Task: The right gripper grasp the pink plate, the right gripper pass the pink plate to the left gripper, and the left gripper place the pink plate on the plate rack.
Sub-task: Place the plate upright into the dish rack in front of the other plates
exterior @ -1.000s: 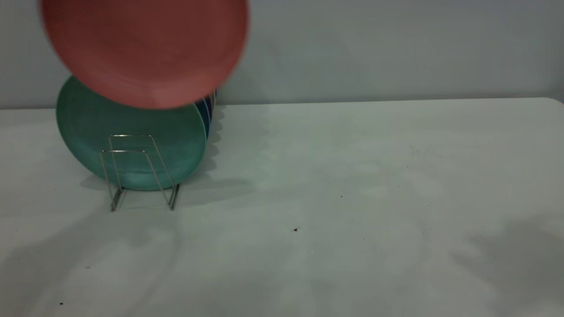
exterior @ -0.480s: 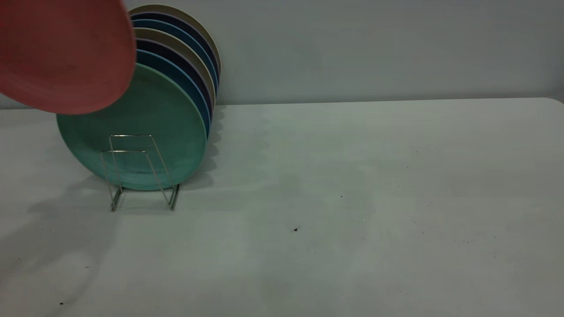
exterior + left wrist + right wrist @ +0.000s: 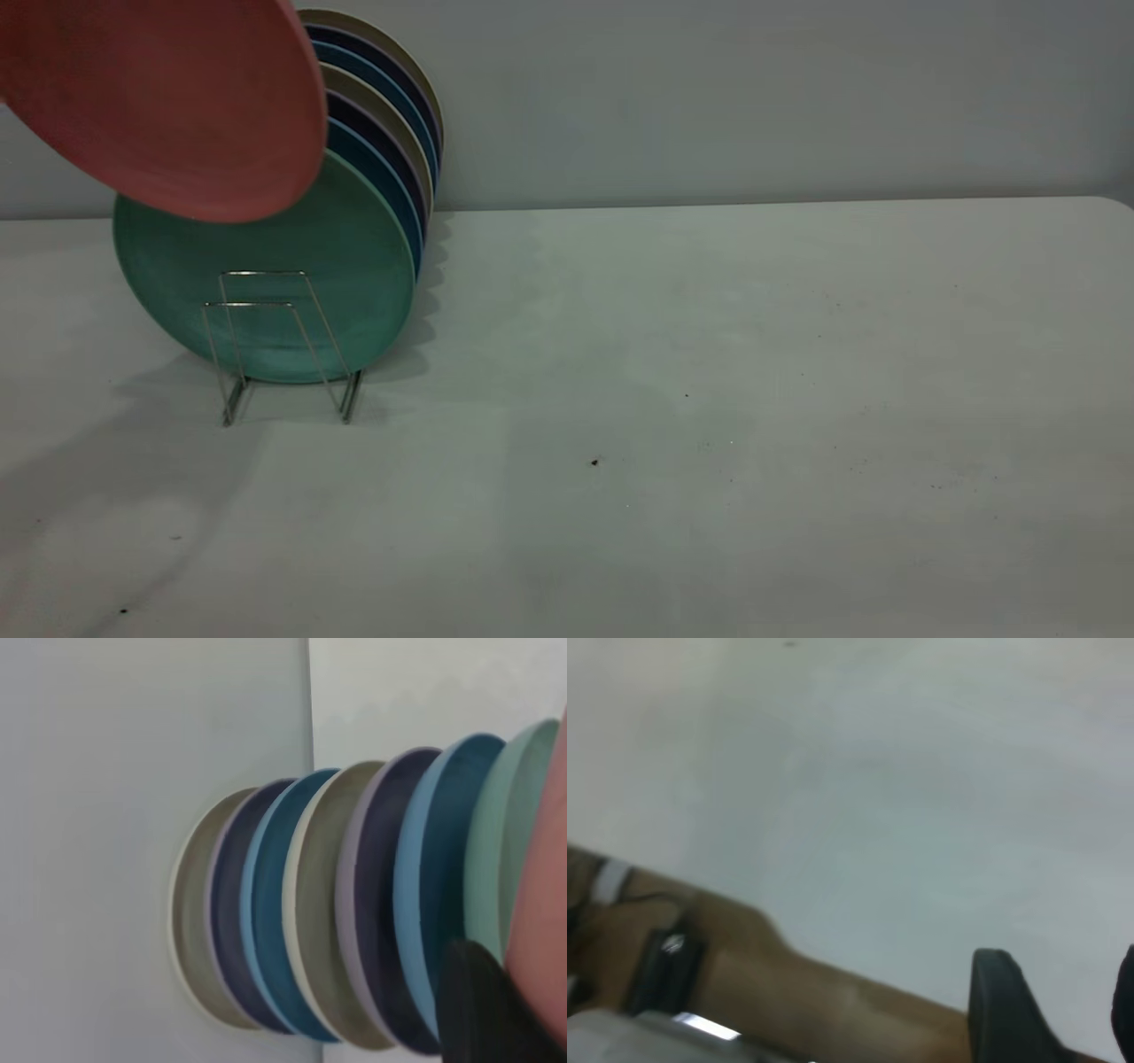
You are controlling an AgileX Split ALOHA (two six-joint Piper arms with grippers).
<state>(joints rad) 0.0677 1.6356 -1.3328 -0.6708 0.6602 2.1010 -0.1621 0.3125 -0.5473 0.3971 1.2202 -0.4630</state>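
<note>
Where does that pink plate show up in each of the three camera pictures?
Exterior view: the pink plate fills the upper left corner, in the air above the teal plate.
Left wrist view: the pink plate is a strip at the edge, next to the teal plate.
Right wrist view: not in it.
Shared landmark: the teal plate.

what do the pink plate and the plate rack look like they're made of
The pink plate: probably plastic, though the look leaves it open. Its matte salmon face shows no glare, and the rim is low and moulded. The plate rack: thin silvery metal wire with a shiny finish. The sign is the bright glints along its slim bent loops, through which the green plate shows.
</note>
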